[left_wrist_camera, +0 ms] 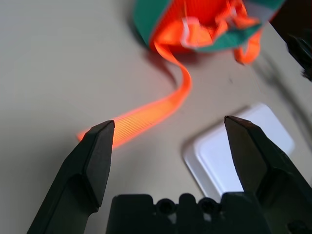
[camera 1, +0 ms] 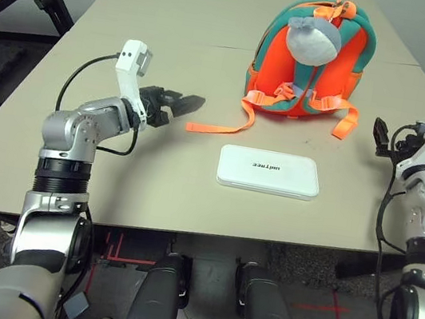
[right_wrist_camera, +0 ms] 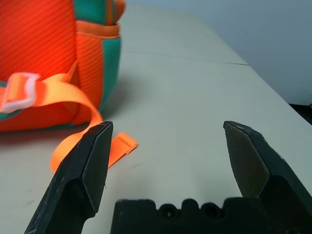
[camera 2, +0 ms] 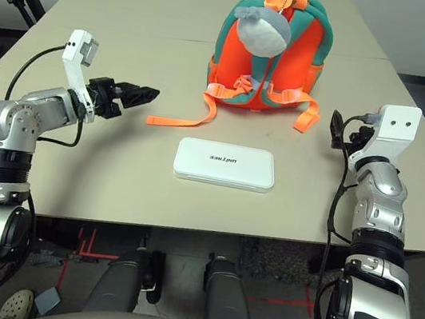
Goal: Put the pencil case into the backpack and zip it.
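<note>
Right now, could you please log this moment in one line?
pencil case: on table | backpack: upright behind it | left claw: open, empty | right claw: open, empty

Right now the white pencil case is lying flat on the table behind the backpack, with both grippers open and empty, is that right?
Not quite: the pencil case lies in front of the backpack, on the side nearer the robot, as the left eye view shows. It does lie flat on the table, and both the left gripper and right gripper are open and empty.

One backpack (camera 1: 271,70), one pencil case (camera 1: 269,172)
</note>
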Motion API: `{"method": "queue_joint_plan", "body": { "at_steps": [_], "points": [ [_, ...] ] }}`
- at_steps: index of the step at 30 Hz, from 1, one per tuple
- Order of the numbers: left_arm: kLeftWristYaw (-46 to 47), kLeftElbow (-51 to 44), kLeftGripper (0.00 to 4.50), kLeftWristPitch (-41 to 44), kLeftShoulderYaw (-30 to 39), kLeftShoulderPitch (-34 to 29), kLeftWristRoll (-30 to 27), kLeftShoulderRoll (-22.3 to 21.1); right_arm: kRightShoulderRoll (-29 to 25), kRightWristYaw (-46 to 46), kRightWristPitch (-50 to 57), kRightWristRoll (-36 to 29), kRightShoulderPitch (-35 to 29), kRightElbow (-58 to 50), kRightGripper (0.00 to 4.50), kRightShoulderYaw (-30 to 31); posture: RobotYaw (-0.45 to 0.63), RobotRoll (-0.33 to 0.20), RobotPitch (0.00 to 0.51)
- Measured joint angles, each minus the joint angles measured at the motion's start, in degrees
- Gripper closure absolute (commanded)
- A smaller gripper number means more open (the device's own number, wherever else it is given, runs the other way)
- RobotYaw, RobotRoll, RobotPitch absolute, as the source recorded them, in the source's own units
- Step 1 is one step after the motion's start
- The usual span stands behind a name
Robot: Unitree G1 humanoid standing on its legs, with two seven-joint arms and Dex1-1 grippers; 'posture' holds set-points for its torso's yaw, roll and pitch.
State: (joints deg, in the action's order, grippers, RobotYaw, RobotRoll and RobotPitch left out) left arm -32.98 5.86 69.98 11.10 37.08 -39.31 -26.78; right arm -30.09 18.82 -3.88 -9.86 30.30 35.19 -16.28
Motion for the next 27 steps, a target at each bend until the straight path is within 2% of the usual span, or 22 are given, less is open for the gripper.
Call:
{"method": "queue_joint_plan", "body": {
  "at_steps": [8, 16, 19, 24, 27],
  "points": [
    [0.78, -0.25, 0.00, 15.16, 5.11, -0.04, -5.91, 3.22, -1.55, 2.54, 2.51, 2.81, -2.59, -2.81, 0.02, 3.68, -0.13, 0.000, 0.122],
    [1.66, 2.06, 0.00, 21.35, 7.28, -0.10, -6.64, 5.73, -5.01, 8.66, 5.93, 5.13, -6.10, -9.78, 0.02, 7.90, -0.14, 0.000, 0.123],
    [2.35, 3.70, 0.00, 21.49, 7.49, -0.05, -6.14, 6.16, -6.18, 11.25, 6.89, 5.87, -7.16, -12.54, 0.66, 9.33, -0.15, 0.000, 0.124],
    [3.24, 6.07, 0.00, 21.59, 7.54, -0.05, -5.45, 7.03, -8.29, 16.60, 8.71, 6.67, -9.04, -16.82, 2.41, 11.74, -0.16, 0.000, 0.127],
    [3.51, 6.40, 0.00, 21.62, 7.53, -0.05, -5.35, 7.94, -9.92, 19.91, 9.63, 7.17, -9.71, -18.98, 3.60, 13.47, -0.16, 0.000, 0.127]
  ]
}}
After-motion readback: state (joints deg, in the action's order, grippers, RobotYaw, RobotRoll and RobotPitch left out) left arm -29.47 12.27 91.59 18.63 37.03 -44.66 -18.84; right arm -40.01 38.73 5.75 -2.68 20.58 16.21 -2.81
